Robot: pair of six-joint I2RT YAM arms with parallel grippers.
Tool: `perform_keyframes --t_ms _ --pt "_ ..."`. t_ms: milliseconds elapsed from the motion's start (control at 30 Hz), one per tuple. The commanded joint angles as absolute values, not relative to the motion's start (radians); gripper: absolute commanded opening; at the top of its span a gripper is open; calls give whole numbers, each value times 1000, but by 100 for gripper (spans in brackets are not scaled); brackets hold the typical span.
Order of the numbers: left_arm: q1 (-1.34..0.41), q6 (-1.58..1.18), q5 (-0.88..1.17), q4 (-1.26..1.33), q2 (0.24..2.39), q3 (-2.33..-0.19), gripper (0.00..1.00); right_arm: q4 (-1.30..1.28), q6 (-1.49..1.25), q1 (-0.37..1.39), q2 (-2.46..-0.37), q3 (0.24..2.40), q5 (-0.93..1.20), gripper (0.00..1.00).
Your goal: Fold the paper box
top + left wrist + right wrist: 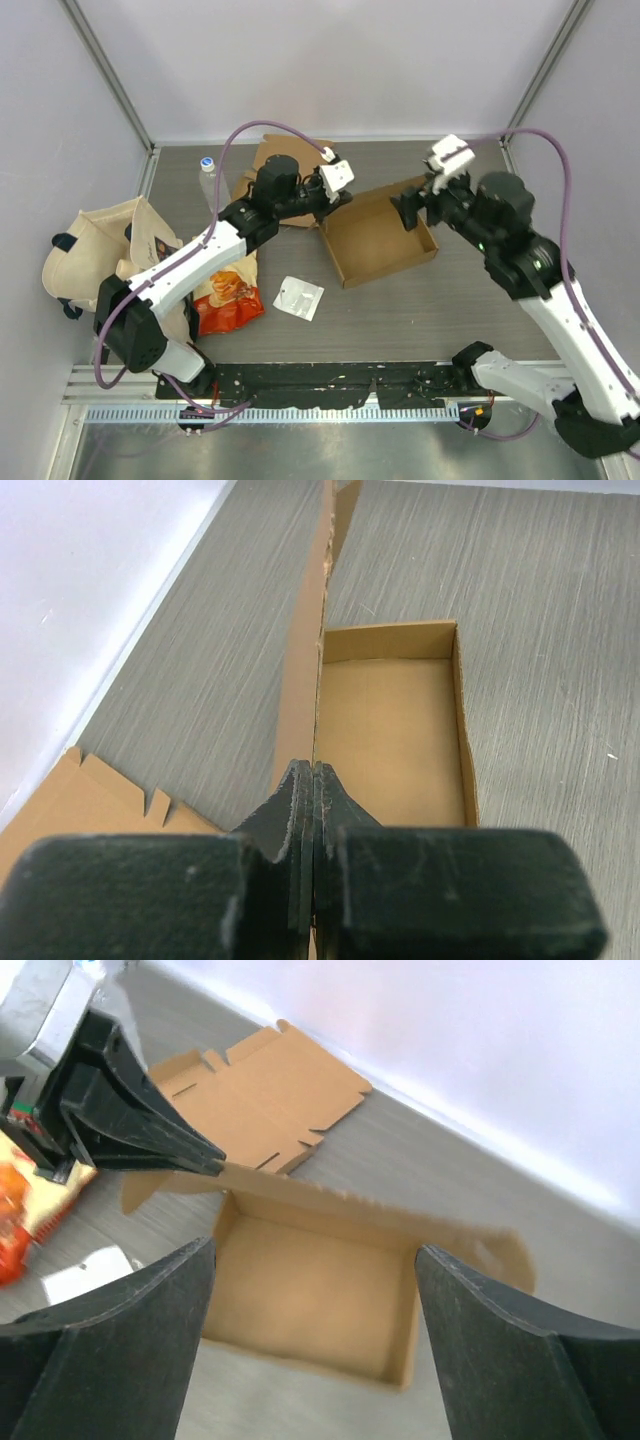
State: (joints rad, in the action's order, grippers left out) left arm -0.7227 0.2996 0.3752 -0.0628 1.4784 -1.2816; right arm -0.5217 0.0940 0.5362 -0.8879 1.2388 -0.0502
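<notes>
Box (pixel 378 240) is noted mid-table toward the far edge, long axis running left to right, its right end farther. Left gripper (pixel 330 200) is set at its left end, right gripper (pixel 410 212) at the far-right corner.

Left wrist: jaws are clamped shut on the raised wall flap (pixel 300 670).

Right wrist: jaws are spread wide, nothing held.

Grey table (pixel 420 320) and white enclosure walls (pixel 330 60) are noted.

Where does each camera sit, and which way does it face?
Top external: overhead, behind, looking down on the table; left arm, right arm show.
Left wrist: on left arm, looking along shut left jaws pinching the paper box wall.
Right wrist: on right arm, looking down between open right jaws into it.
Shared: the paper box.
</notes>
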Motion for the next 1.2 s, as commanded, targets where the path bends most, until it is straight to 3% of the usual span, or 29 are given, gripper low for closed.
perform_keyframes --t_ms 0,133,333,433,567,733,833,1167 --pt "-700 339 555 -87 1465 -1356 0 -582 560 525 -1168 1418 211 82" --pt "-690 377 613 -126 1447 -1347 0 -761 722 519 -1314 1632 255 75" --pt "-690 420 635 -140 1448 -1350 0 -902 792 439 -1411 1710 388 63" --pt "-689 440 624 -166 1450 -1365 0 -891 758 414 -1391 1643 442 61" --pt "-686 460 626 -198 1463 -1381 0 -622 641 356 -1243 1473 481 70" --pt "-686 468 640 -209 1489 -1399 0 -702 617 334 -1247 1489 633 71" --pt "-684 472 647 -212 1494 -1404 0 -721 643 333 -1244 1468 618 71" --pt "-678 471 686 -209 1483 -1420 0 -778 706 334 -1344 1506 652 54"
